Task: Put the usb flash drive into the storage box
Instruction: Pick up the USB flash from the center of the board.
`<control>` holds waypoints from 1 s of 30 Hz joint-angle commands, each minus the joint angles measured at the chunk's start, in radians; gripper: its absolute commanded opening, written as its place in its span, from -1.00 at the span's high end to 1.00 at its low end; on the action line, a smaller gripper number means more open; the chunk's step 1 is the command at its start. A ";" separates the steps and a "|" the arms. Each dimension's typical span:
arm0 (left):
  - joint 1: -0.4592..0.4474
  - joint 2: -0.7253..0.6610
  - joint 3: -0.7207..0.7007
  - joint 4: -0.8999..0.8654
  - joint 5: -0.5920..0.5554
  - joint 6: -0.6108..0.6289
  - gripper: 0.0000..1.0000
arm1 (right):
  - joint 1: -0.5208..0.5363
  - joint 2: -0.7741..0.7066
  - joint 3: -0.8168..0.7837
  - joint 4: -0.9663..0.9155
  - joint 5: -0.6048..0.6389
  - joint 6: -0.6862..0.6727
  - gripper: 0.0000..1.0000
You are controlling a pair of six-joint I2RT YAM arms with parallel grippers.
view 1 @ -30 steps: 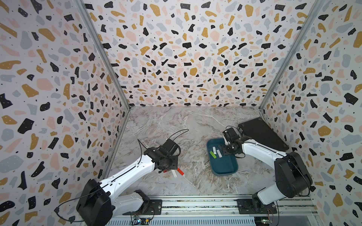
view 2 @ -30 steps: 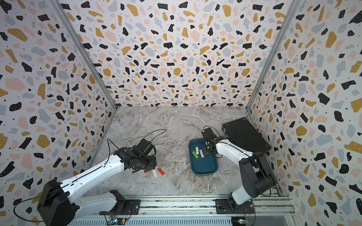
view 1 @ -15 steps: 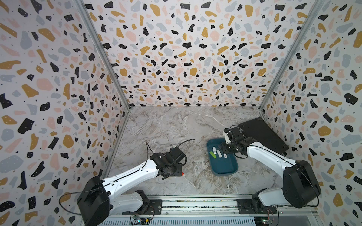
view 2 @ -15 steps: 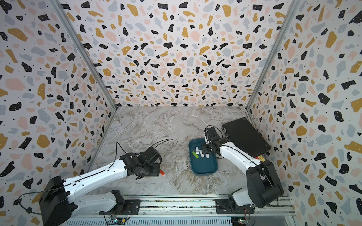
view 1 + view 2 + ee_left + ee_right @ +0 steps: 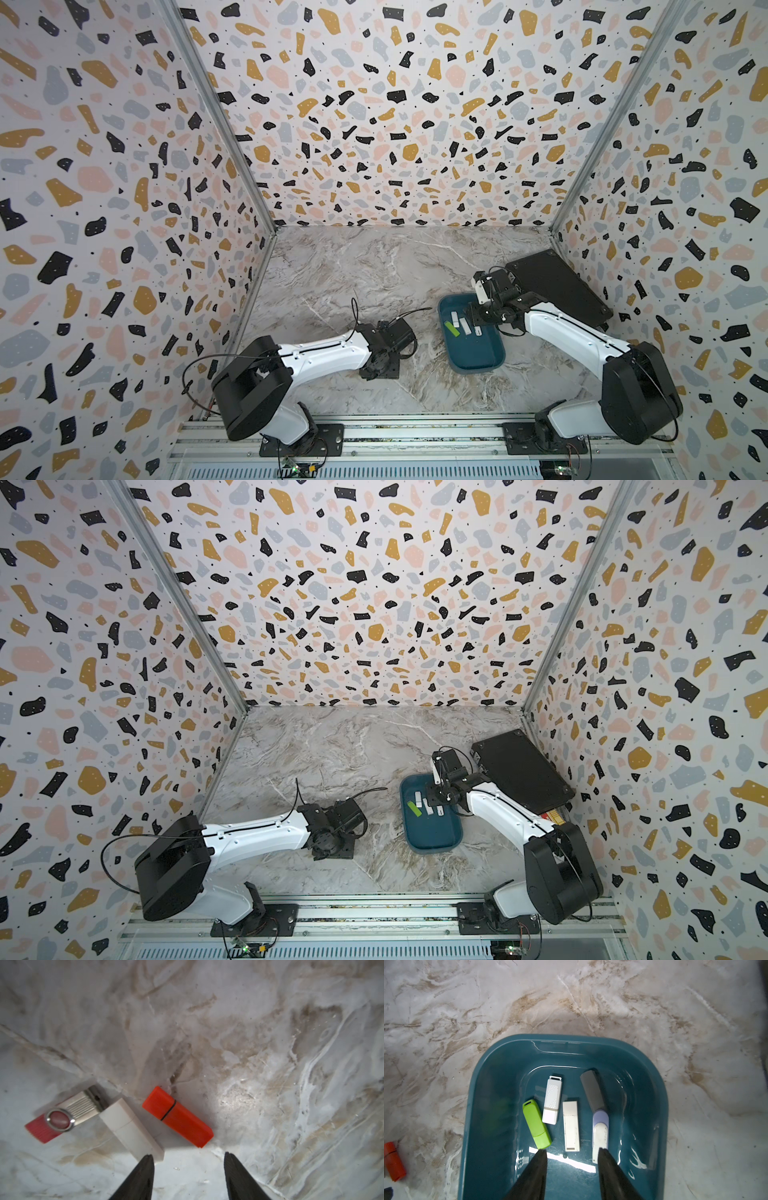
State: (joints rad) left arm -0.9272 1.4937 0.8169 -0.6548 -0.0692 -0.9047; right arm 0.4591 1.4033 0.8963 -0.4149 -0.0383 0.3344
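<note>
Left fingers (image 5: pixel 139 1178) gape just short of orange flash drive (image 5: pixel 178 1117).

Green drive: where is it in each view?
Top view: green drive in the box, by its left wall.
Top view: green drive, same spot.
Left wrist: not in it.
Right wrist: in the box, beside a white drive.
Shared landmark: the teal box, absent from left wrist.
</note>
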 commanded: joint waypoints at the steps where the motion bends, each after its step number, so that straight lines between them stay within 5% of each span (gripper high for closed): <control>1: -0.005 0.031 0.025 0.035 -0.016 -0.005 -0.13 | 0.000 -0.012 -0.010 -0.004 -0.012 -0.004 0.09; 24: -0.005 0.187 0.110 -0.008 -0.141 0.026 0.08 | 0.000 0.019 -0.009 0.002 -0.037 -0.001 0.09; 30: -0.002 0.201 0.132 -0.029 -0.163 0.028 -0.10 | 0.001 0.022 -0.008 0.002 -0.041 -0.001 0.09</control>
State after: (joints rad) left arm -0.9321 1.6756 0.9432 -0.6407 -0.1883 -0.8787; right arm 0.4591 1.4269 0.8902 -0.4107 -0.0753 0.3344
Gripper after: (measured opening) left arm 0.536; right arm 0.454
